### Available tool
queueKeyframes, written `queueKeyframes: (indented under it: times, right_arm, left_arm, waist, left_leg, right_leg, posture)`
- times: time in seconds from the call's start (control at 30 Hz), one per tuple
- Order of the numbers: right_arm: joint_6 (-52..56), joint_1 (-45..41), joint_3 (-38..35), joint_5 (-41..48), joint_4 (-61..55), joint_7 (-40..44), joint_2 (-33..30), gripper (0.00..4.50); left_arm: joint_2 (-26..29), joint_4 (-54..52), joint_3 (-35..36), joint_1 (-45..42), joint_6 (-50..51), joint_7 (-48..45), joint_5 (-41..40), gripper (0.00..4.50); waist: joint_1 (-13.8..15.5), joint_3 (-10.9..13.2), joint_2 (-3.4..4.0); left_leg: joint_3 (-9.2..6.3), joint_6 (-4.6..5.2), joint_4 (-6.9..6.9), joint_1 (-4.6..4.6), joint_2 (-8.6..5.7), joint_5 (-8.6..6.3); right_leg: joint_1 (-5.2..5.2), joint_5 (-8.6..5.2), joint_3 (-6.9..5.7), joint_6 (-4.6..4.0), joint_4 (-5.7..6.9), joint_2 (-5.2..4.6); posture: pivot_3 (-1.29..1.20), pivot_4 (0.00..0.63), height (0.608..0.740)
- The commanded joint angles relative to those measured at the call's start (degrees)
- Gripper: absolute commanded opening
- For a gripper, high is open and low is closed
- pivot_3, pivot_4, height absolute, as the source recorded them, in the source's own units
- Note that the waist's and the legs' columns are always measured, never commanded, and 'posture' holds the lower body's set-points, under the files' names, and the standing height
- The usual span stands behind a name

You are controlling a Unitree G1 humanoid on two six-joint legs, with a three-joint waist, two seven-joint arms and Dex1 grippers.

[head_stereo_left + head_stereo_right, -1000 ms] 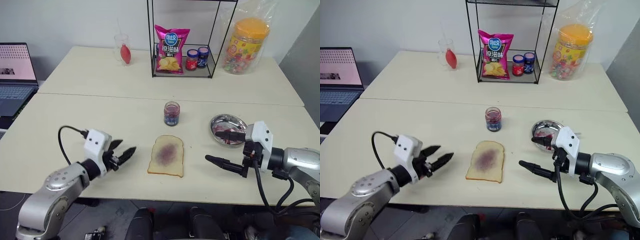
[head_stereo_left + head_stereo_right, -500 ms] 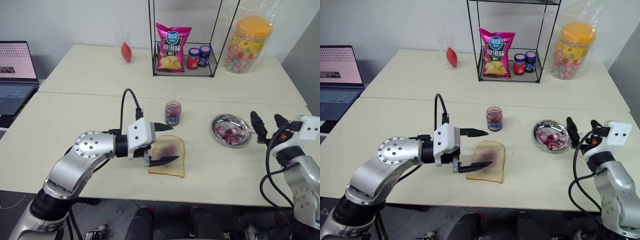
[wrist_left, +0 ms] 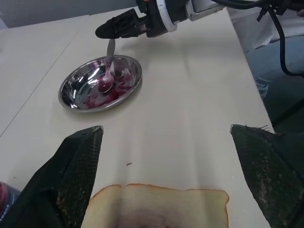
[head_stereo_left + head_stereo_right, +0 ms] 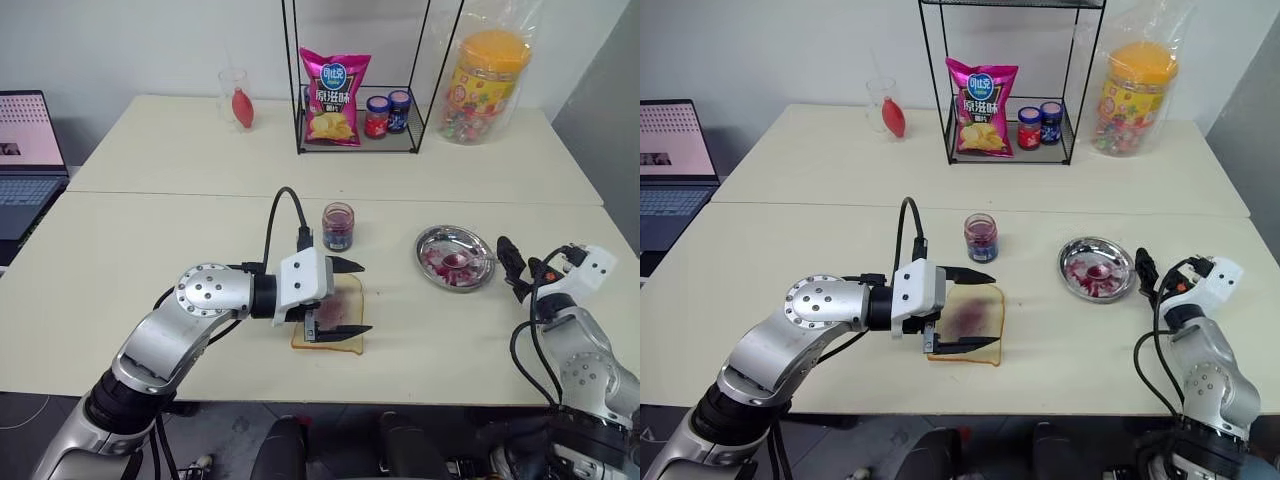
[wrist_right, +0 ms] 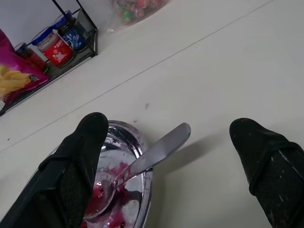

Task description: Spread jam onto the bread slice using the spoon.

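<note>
Right between my spread right gripper (image 5: 166, 156) fingers, slim silver jam-stained spoon's (image 5: 142, 164) handle points at me; left gripper (image 4: 345, 297), also spread, straddles the bread.

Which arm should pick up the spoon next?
Right. Its open tool sits just beside the plate, fingers either side of the spoon handle. The left tool, also open, hovers over the bread, farther from the plate.

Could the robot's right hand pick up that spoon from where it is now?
Probably yes. The right gripper is open, and the spoon handle sticks out over the plate rim between its fingers, with nothing in the way.
</note>
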Motion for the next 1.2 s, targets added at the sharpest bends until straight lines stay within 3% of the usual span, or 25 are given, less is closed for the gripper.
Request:
queueKeyframes:
  times: [0.03, 0.17, 0.53, 0.83, 1.2]
  right_arm:
    - [-1.49, -2.66, -0.51, 0.69, 3.58, 1.47, -1.36, 4.50]
    - [-2.01, -4.80, -1.38, 1.67, 7.90, 2.81, -1.86, 4.50]
    - [-2.05, -8.30, -3.31, 5.31, 13.22, 3.22, -1.44, 1.82]
    - [0.07, -8.50, -5.40, 9.86, 13.51, 3.58, -1.97, 0.05]
    - [2.67, -7.44, -4.56, 14.07, 7.47, 3.12, -3.09, 0.01]
  left_arm:
    - [-0.51, -1.60, 0.44, -0.95, 0.23, 0.30, 0.29, 4.47]
    - [-0.33, -1.69, 0.59, -0.67, 0.09, 0.42, 0.95, 4.47]
    - [-0.29, -0.91, 0.21, -0.35, -1.04, 0.16, 2.96, 4.50]
    - [-0.61, -0.61, 0.67, -0.25, -0.82, 0.29, 3.39, 4.50]
    - [-1.41, -0.07, 3.03, 0.90, 0.50, 2.37, 2.83, 4.50]
  waist:
    - [0.00, 0.00, 0.01]
    - [0.00, 0.00, 0.02]
    - [0.00, 0.00, 0.08]
    - [0.00, -0.04, 0.11]
    - [0.03, -0.06, 0.19]
  left_leg:
    - [0.00, 0.00, 0.00, 0.00, 0.00, 0.00]
    - [0.00, 0.00, -0.01, 0.00, -0.01, 0.00]
    - [0.00, 0.00, 0.01, 0.01, -0.01, 0.00]
    - [0.00, 0.01, 0.05, 0.04, -0.01, 0.01]
    - [0.01, 0.02, 0.08, 0.10, -0.01, 0.01]
  right_leg:
    - [0.00, 0.01, 0.00, -0.01, 0.00, 0.00]
    - [0.00, 0.04, -0.01, -0.06, 0.00, 0.00]
    - [0.00, 0.06, 0.00, -0.07, 0.04, 0.00]
    - [0.03, 0.07, 0.01, -0.06, 0.08, 0.00]
    - [0.10, 0.07, 0.02, -0.01, 0.09, 0.01]
  posture:
    - [0.00, 0.150, 0.740]
    - [0.00, 0.150, 0.740]
    - [0.00, 0.150, 0.740]
    - [0.00, 0.150, 0.740]
    - [0.00, 0.150, 0.740]
